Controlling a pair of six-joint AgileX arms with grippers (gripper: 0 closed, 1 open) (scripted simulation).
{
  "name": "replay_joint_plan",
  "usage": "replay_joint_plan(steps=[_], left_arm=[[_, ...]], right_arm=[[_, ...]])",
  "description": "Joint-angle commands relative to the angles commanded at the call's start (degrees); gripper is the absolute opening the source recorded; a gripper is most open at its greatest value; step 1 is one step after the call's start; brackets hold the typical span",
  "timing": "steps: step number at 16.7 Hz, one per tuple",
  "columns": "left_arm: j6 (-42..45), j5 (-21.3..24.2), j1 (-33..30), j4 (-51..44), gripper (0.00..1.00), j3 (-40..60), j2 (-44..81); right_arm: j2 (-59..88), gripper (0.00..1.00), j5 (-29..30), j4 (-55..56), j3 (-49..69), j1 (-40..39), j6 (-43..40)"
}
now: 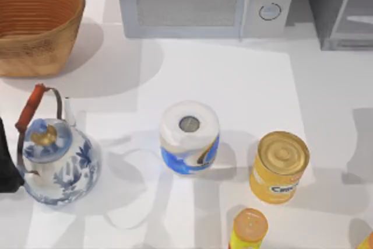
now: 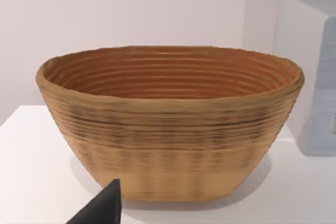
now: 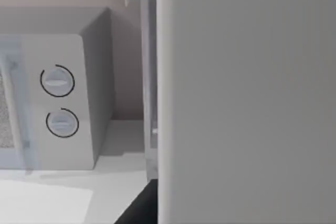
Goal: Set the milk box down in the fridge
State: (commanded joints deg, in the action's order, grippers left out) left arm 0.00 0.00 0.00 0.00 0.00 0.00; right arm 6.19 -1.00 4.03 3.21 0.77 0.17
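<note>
The fridge [image 1: 341, 10] occupies the worktop's [image 1: 233, 80] far right corner, beside the microwave [image 1: 204, 1]; its pale panel [image 3: 247, 98] looms close in the right wrist view. Open worktop lies between the basket [image 1: 36, 21], kettle [image 1: 55, 155], paper roll [image 1: 189, 137] and can [image 1: 280, 166]. Jaw state cannot be told.

A woven basket [image 1: 36, 24] sits at the far left corner of the surface [image 1: 233, 80], straight ahead of the left tool in its wrist view, open mouth up [image 2: 168, 124]. The light grey microwave [image 1: 204, 1] stands along the back edge, its two round dials [image 3: 58, 100] ahead of the right tool. A blue-and-white teapot [image 1: 58, 158] (red-wrapped handle raised) stands just beside the left tool. Mid-surface stands a paper roll [image 1: 189, 138], with a yellow can [image 1: 280, 167] near it and a slimmer yellow can [image 1: 249, 230] nearer the front edge.
</note>
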Motion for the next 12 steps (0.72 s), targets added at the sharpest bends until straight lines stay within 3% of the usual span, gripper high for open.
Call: replay_joint_plan(steps=[5, 12], left_arm=[[0.0, 0.0, 0.0, 0.0, 1.0, 0.0, 0.0], [0.0, 0.0, 0.0, 0.0, 1.0, 0.0, 0.0]], right_arm=[[20.84, 0.0, -2.91, 12.48, 10.02, 3.04, -0.08], [69.54, 0.0, -8.4, 36.89, 29.97, 8.29, -0.26]])
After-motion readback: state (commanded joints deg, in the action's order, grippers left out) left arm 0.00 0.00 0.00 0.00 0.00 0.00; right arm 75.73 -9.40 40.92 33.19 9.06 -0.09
